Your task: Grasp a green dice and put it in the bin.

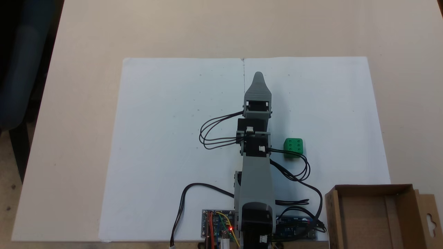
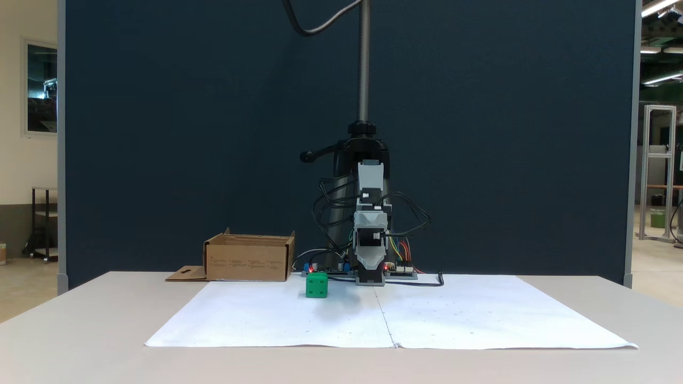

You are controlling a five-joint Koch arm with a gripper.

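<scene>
Arm parked straight out over the white paper [image 1: 180, 138], jaws [image 1: 258, 76] pointing away from the base toward the far edge of the sheet in the top-down fixed view. Only one tapered tip shows from above, and the front fixed view has the jaws [image 2: 370, 265] end-on and raised above the surface, so can't tell whether they're apart or together. Nothing in them as far as I can see

Green dice [image 1: 293, 147] sits on the paper, six-pip face up, to the right of the forearm in the top-down view and back toward the base from the tip, so it's beside the arm, not ahead of it. In the front view the green dice [image 2: 317, 285] is left of the arm. It's a cube, so no long axis to line up with; faces look roughly square to the paper edges

Key relation: the tip has overshot the dice. My read is the next move needs a pull-back plus base rotation toward the dice side before descending. Black cable loops hang close to the dice, possible snag

Bin [image 1: 375, 216] is at the near right corner next to the base in the top-down view, same side as the dice. Bin [image 2: 249, 258] interior looks empty from above, flap with the cutout lying open outward. Task not started by the look of it: dice untouched, well apart from the bin
</scene>
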